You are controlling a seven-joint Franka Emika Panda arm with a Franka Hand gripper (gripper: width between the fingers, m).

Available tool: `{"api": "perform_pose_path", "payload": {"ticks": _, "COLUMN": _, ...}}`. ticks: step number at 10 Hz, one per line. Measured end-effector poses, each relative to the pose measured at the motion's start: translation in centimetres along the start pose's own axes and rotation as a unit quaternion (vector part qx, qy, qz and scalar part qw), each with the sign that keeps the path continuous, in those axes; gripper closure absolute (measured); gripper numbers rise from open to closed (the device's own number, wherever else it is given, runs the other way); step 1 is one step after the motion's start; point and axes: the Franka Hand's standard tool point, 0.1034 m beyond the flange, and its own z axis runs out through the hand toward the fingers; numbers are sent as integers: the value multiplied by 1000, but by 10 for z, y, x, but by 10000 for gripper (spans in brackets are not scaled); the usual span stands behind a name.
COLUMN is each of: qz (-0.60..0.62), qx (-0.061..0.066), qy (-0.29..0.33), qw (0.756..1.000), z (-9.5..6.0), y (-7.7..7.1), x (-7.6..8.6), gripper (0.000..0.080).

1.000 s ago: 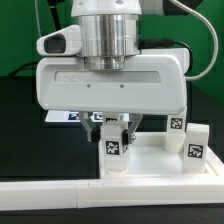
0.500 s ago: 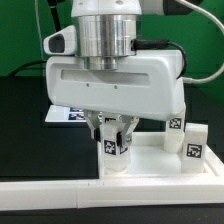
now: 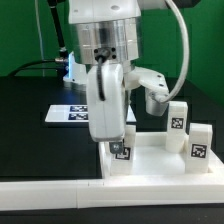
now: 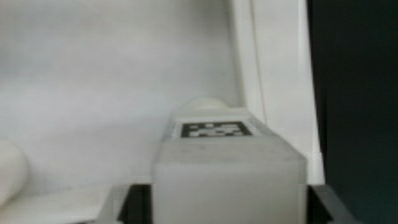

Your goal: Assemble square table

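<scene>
The white square table top [image 3: 165,163] lies at the front of the exterior view's right, raised rim up. My gripper [image 3: 120,147] stands over its near left corner, turned edge-on to the camera and shut on a white leg block [image 3: 121,153] with a tag that stands upright on the top. In the wrist view the same leg [image 4: 221,150] fills the space between my dark fingertips [image 4: 135,204], its tag facing the camera, with the top's surface [image 4: 98,90] behind it. Two more tagged legs [image 3: 178,117] [image 3: 198,142] stand at the right.
The marker board [image 3: 66,113] lies flat on the black table behind my gripper. A long white bar fence [image 3: 50,196] runs along the front edge. A green backdrop and cables are at the back.
My hand has turned about its vertical axis from broadside to edge-on, with the leg held in the jaws at the same spot on the top.
</scene>
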Motion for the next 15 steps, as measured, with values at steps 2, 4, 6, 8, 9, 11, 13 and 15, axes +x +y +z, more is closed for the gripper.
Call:
{"api": "perform_pose_path", "payload": {"ticks": 2, "qz": 64, "qx": 1, "qy": 4, "qw": 998, "z": -1, "y": 0, "x": 0, "gripper": 509}}
{"api": "perform_pose_path", "payload": {"ticks": 4, "qz": -89, "qx": -7, "qy": 21, "qw": 996, "z": 0, "y": 3, "x": 0, "gripper": 351}}
{"api": "perform_pose_path", "payload": {"ticks": 6, "qz": -258, "qx": -10, "qy": 19, "qw": 966, "z": 3, "y": 5, "x": -2, "gripper": 227}}
{"api": "perform_pose_path", "payload": {"ticks": 8, "qz": -304, "qx": -3, "qy": 28, "qw": 952, "z": 5, "y": 10, "x": -5, "gripper": 154}}
{"api": "perform_pose_path", "payload": {"ticks": 9, "qz": -334, "qx": -3, "qy": 28, "qw": 942, "z": 4, "y": 9, "x": -3, "gripper": 154}}
{"api": "perform_pose_path", "payload": {"ticks": 11, "qz": -468, "qx": -10, "qy": 45, "qw": 882, "z": 4, "y": 7, "x": -4, "gripper": 151}}
{"api": "perform_pose_path", "payload": {"ticks": 13, "qz": -581, "qx": -19, "qy": 54, "qw": 812, "z": 1, "y": 5, "x": -3, "gripper": 151}}
{"api": "perform_pose_path", "payload": {"ticks": 15, "qz": -554, "qx": -17, "qy": 53, "qw": 831, "z": 2, "y": 5, "x": -3, "gripper": 260}}
